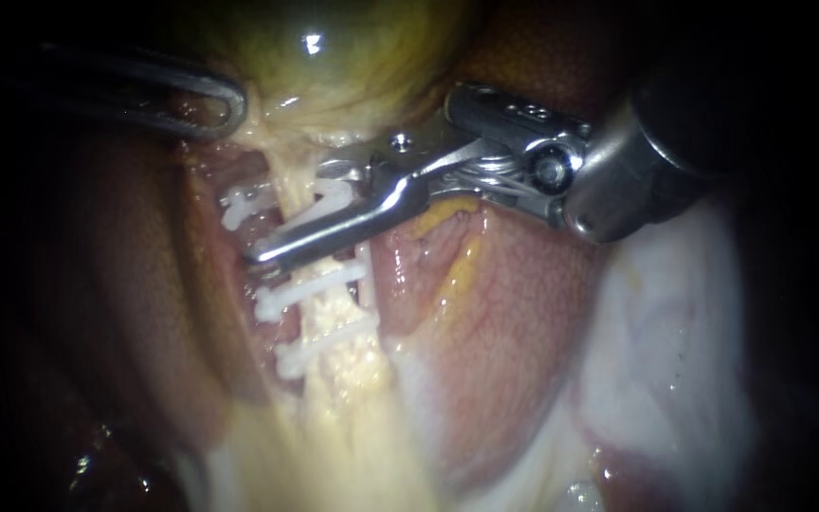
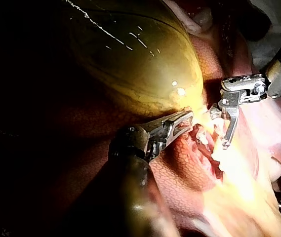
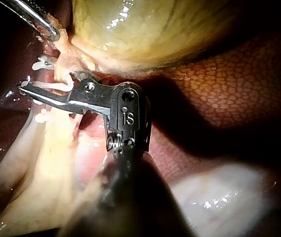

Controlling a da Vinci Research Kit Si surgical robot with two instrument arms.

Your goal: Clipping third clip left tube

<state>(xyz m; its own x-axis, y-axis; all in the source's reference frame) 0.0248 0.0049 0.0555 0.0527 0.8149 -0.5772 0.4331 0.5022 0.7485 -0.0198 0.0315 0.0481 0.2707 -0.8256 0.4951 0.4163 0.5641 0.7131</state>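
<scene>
**Endoscope view.** The left tool (image 1: 225,102) has its jaws closed on the neck of the gallbladder (image 1: 334,57). The right tool (image 1: 263,237) lies across the tube (image 1: 288,194) that runs from that neck. Its jaws stand slightly apart, one in front of the tube and one behind it, and both bear on the held clip (image 1: 336,194), a white clip spanning the tube. Two set clips (image 1: 310,286) sit on the tube just beside the front jaw, on the side away from the gallbladder. The liver (image 1: 514,313) lies under the right tool's wrist.

**Left wrist view.** The left tool (image 2: 182,121) grips tissue at the gallbladder (image 2: 130,54) neck. The right tool (image 2: 223,133) is just ahead of it, jaws parted.

**Right wrist view.** The right tool (image 3: 36,84) carries the held clip (image 3: 56,87) along its jaw, with the tube (image 3: 61,123) crossing under it. The left tool (image 3: 49,27) is ahead of its tip.
</scene>
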